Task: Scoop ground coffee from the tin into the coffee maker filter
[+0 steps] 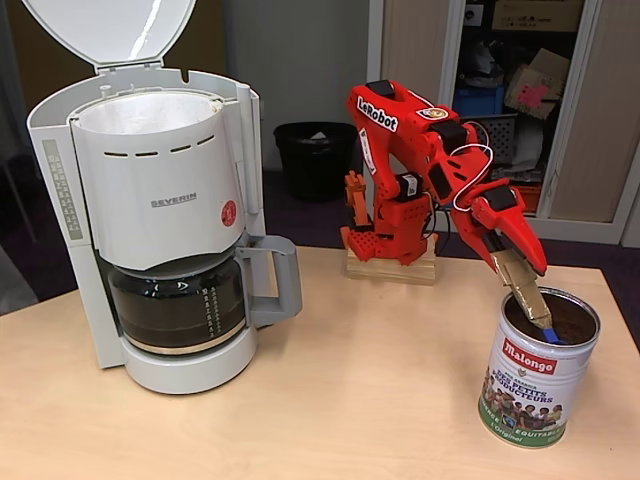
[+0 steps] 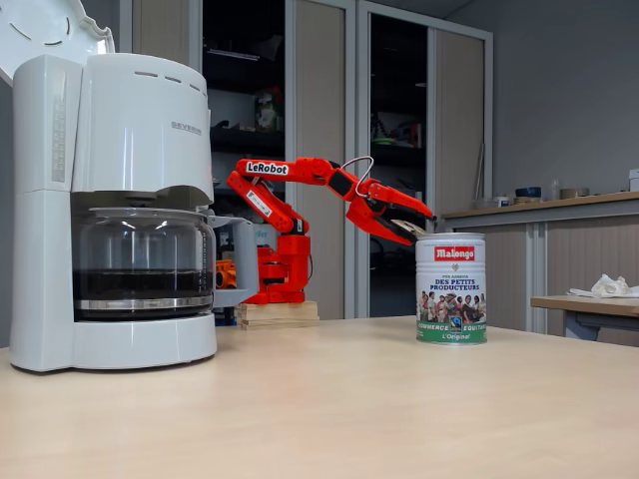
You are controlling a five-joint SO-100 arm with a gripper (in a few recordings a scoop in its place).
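The Malongo tin (image 1: 538,380) stands open at the table's front right, with dark ground coffee (image 1: 570,322) inside. My red gripper (image 1: 530,300) points down into its mouth, closing on a scoop whose blue end (image 1: 550,335) rests in the coffee. From the side, the gripper (image 2: 409,228) dips just behind the rim of the tin (image 2: 451,289). The white SEVERIN machine (image 1: 160,200) stands at the left with its lid up. The white paper coffee maker filter (image 1: 150,112) shows in its top basket. From the side, the basket wall of the machine (image 2: 120,190) hides the filter.
A glass carafe (image 1: 180,305) with dark liquid sits under the basket, its grey handle (image 1: 280,280) facing the arm. My base is on a wooden block (image 1: 392,268) at the table's far edge. A black bin (image 1: 315,155) stands behind. Bare tabletop (image 1: 370,390) lies between machine and tin.
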